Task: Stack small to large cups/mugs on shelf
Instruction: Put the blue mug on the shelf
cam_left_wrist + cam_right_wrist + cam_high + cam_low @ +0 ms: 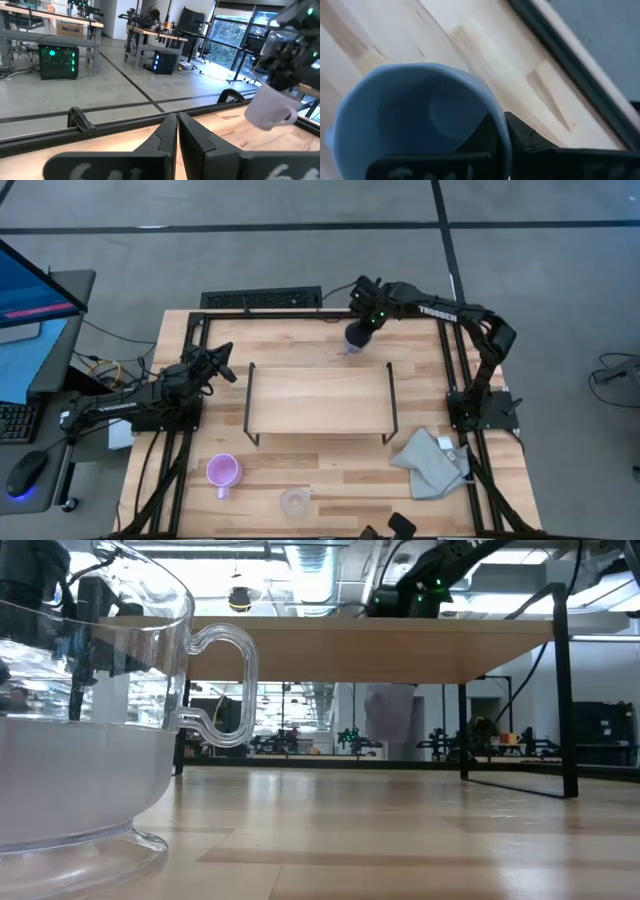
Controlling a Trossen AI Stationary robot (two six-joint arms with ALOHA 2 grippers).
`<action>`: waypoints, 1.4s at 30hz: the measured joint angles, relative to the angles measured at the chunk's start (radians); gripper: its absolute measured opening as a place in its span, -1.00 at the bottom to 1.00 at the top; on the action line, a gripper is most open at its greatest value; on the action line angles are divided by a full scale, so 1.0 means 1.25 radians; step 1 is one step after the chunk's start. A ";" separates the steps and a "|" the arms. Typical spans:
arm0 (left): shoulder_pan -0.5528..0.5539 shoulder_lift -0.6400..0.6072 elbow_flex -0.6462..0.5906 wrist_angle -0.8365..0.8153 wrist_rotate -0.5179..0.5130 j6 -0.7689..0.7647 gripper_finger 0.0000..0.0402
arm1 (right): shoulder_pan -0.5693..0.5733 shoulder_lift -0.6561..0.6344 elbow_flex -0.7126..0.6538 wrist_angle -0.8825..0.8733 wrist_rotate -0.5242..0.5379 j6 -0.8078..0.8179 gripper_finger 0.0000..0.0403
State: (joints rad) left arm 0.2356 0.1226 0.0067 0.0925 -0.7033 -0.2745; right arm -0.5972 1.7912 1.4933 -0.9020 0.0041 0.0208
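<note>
My right gripper (364, 318) is over the table's far edge, behind the shelf (320, 398), and is shut on the blue-grey mug (356, 336). In the left wrist view the mug (269, 107) hangs tilted under the gripper. The low view shows it (390, 716) behind the shelf's wooden top (400, 637). The pink-purple mug (223, 471) stands upright on its base near the table's near left. The clear glass cup (295, 501) stands at the near edge and fills the left of the low view (90, 720). My left gripper (224, 361) waits shut at the table's left, touching nothing. My right gripper pinches the blue-grey mug's rim (503, 131), with one finger (482, 137) inside the mug and the other finger (526, 136) outside its wall. The fingers come from above, pointing down. The mug hangs tilted below them and looks lifted off the table.
A grey-green cloth (432, 463) lies crumpled at the table's near right, beside the right arm's base. Black frame rails (300, 313) run along the table's far edge and sides. The shelf's thin black legs (566, 690) stand on the wood.
</note>
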 joint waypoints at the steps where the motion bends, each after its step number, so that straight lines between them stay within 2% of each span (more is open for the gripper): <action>1: 0.000 0.000 0.000 0.000 0.000 0.000 -0.97 | 0.000 -0.001 0.018 -0.015 0.000 -0.003 -0.86; 10: 0.000 0.000 0.000 0.000 0.000 -0.001 -0.97 | 0.012 -0.001 0.173 -0.231 -0.005 -0.047 -0.86; 17: 0.000 0.000 0.000 0.000 0.000 0.000 -0.97 | 0.011 -0.002 0.289 -0.330 -0.006 -0.049 -0.86; 23: 0.000 0.000 0.000 0.000 0.000 0.000 -0.97 | 0.028 -0.003 0.383 -0.432 -0.070 -0.059 -0.86; 31: 0.000 0.000 0.000 0.000 0.000 0.000 -0.97 | 0.095 -0.004 0.486 -0.540 -0.087 -0.020 -0.86; 34: 0.000 0.000 0.000 0.000 0.000 0.000 -0.97 | 0.135 -0.004 0.510 -0.532 -0.099 0.010 -0.86; 38: 0.000 0.000 0.000 0.000 0.000 0.000 -0.97 | 0.191 -0.004 0.531 -0.534 -0.169 0.035 -0.86; 42: 0.000 0.000 0.000 0.000 0.000 0.000 -0.97 | 0.258 -0.004 0.531 -0.536 -0.171 0.083 -0.86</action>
State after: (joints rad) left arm 0.2356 0.1226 0.0071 0.0925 -0.7033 -0.2741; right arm -0.2749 1.7863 2.1571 -1.5718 -0.2094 0.1244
